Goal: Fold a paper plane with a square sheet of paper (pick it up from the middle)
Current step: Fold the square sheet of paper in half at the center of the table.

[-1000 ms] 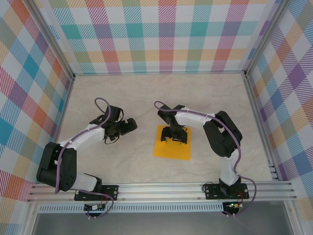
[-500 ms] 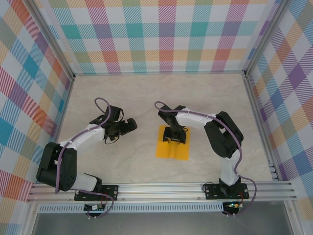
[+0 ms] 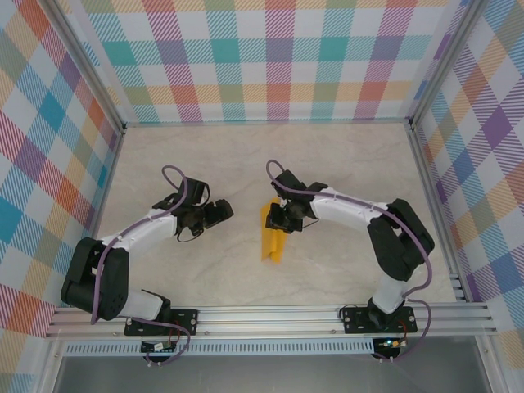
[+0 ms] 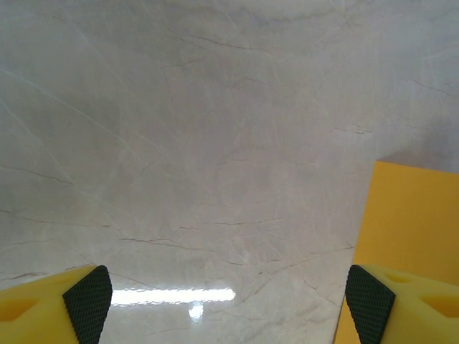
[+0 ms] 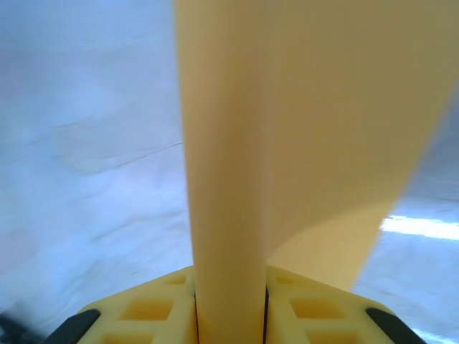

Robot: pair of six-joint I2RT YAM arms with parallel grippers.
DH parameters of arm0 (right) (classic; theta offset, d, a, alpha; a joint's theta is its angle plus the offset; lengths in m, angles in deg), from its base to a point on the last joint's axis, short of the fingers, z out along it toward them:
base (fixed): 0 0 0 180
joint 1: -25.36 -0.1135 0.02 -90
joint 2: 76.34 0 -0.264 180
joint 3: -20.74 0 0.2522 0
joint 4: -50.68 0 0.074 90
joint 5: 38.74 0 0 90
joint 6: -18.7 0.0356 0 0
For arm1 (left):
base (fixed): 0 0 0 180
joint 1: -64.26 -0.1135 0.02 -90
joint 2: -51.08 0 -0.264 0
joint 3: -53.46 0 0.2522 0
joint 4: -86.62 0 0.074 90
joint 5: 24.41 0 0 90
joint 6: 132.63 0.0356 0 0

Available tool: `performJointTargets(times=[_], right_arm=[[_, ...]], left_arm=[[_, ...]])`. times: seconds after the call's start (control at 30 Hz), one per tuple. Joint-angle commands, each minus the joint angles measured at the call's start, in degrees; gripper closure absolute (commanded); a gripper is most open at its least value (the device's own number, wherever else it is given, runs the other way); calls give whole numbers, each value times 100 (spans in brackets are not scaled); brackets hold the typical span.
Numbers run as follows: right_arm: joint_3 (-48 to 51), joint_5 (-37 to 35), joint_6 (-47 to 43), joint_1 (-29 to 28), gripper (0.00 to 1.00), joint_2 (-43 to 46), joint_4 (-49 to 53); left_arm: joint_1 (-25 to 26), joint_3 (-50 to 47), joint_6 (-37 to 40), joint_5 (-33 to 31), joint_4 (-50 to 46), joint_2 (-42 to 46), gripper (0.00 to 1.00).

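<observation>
No writing, label, brand, number or sign can be read in any of the views.

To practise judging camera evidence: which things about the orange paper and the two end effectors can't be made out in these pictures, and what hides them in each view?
Top external: where the right end effector grips the square sheet of paper; its own body covers the contact.
Right wrist: the sheet's shape, blurred by closeness and cut off at the top edge.
Left wrist: most of the sheet, cut off at the right edge.
</observation>
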Motion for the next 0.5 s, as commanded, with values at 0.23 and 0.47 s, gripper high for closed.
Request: performJointTargets(times=[0.23, 0.47], right_arm=[[752, 1320, -55, 319, 73, 310, -1684], [806, 704, -325, 351, 72, -124, -1274]], left_arm=[[309, -127, -322, 516, 847, -76, 22], [605, -81, -452, 733, 1246, -405, 30]])
